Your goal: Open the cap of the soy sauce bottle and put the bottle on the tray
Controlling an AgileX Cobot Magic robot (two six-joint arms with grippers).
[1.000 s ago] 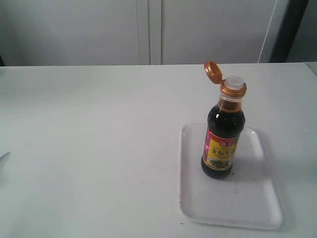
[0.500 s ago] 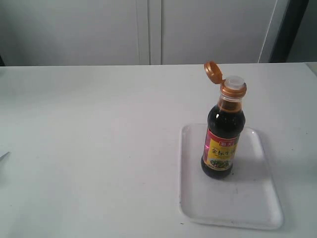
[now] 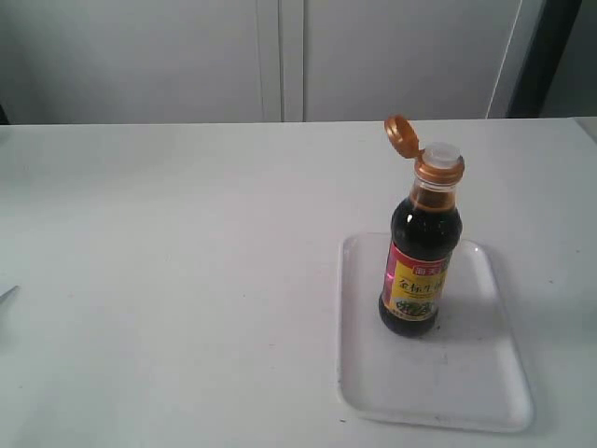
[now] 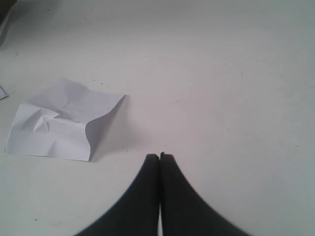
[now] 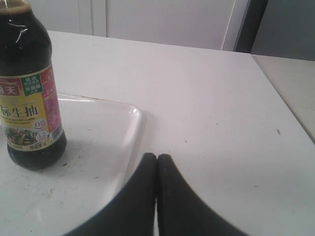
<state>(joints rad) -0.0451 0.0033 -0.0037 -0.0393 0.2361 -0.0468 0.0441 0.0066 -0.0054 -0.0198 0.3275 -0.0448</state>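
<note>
Dark brown-black liquid fills the soy sauce bottle (image 3: 422, 252), which stands upright on the tray (image 3: 466, 387), towards the tray's far left part in the exterior view, with its red-and-yellow label facing the camera. The copper-gold cap (image 3: 401, 134) is flipped open and hangs back on its hinge to the left of the neck, leaving the white spout (image 3: 444, 152) bare on top. The tray lies flat on the white table (image 3: 168, 280), right of the middle. The right gripper (image 5: 156, 156) has its two black fingers pressed together tip to tip, with nothing between them. They are held well above the table, short of the tray. The bottle stands apart from them, further in on the tray and untouched. The left gripper (image 4: 159, 156) is likewise closed tight and empty, its fingertips meeting over bare table. A crumpled white sheet of paper (image 4: 64, 120) lies near it, off to one side and not in contact. How far this gripper is from the bottle cannot be told.
</note>
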